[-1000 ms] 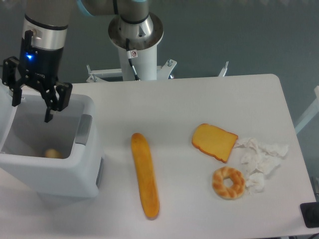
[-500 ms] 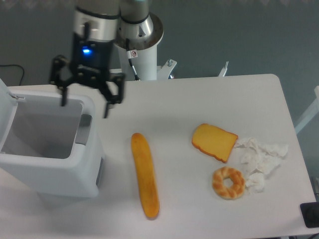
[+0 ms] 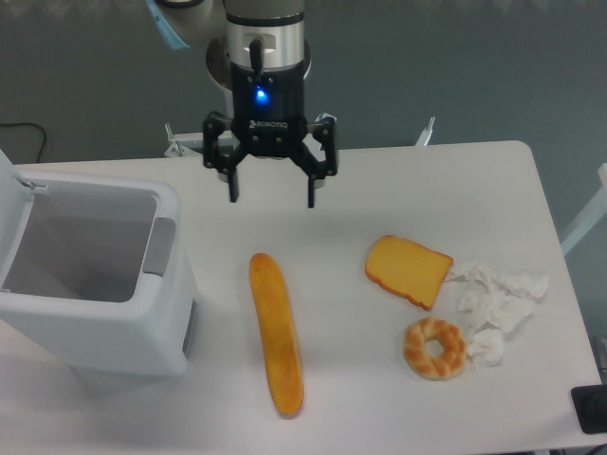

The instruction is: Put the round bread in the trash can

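The trash can (image 3: 161, 313) is a white-grey boxy bin at the table's left, lid up and mouth open. The round bread does not show; the part of the bin's inside that I can see holds nothing, and its near bottom is hidden by the front wall. My gripper (image 3: 271, 197) hangs open and empty above the back middle of the table, to the right of the bin and beyond the baguette.
A long orange baguette (image 3: 275, 332) lies in the middle of the table. A yellow slice of bread (image 3: 408, 271), a ring donut (image 3: 435, 348) and crumpled white paper (image 3: 498, 303) lie at the right. The arm's base post (image 3: 266, 114) stands at the back.
The gripper has swung right, from over the bin's mouth to above the table's back middle, staying open. The pale bun seen low inside the bin a second ago is no longer visible.
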